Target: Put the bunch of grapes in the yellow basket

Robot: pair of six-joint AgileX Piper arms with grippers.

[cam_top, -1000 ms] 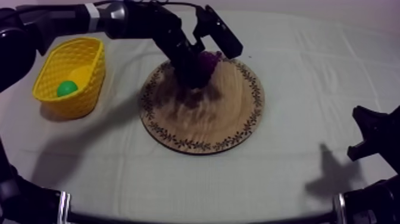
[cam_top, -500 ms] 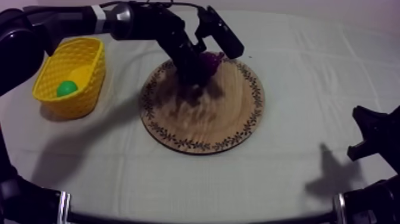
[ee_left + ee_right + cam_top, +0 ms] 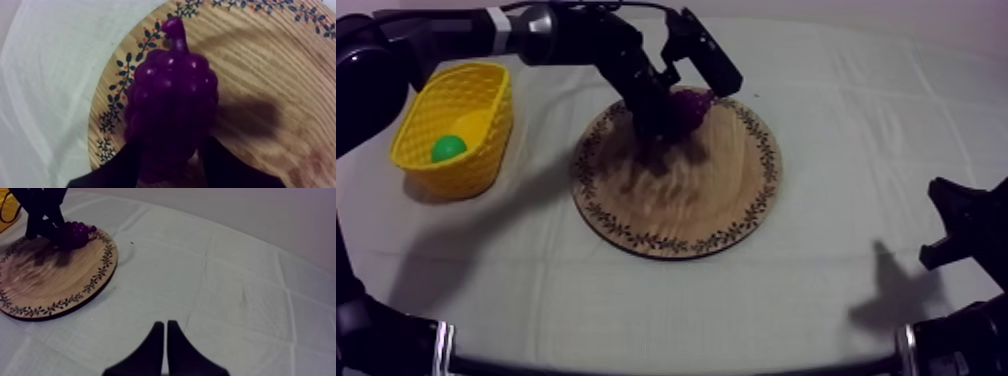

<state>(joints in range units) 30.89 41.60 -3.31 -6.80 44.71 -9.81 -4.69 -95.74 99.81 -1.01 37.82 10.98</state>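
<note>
The purple bunch of grapes (image 3: 689, 102) is at the far edge of the round wooden board (image 3: 676, 205). My left gripper (image 3: 668, 113) reaches in from the upper left and is closing on the bunch. In the left wrist view, both black fingers (image 3: 125, 162) are closing around the lower part of the grapes (image 3: 170, 95) over the board's patterned rim (image 3: 117, 95), with the stem pointing away. The yellow basket (image 3: 486, 130) stands at the left of the table. My right gripper (image 3: 165, 325) is shut on nothing, low at the right (image 3: 958, 225), far from the board (image 3: 50, 283).
A green toy fruit (image 3: 448, 148) lies inside the basket. Grey-white cloth covers the table between the board and the basket, and to the right of the board. From the right wrist, the left arm stands over the grapes (image 3: 76, 232).
My left gripper has stayed about in place and gone from wide open to closing on the grapes. The right arm has not moved.
</note>
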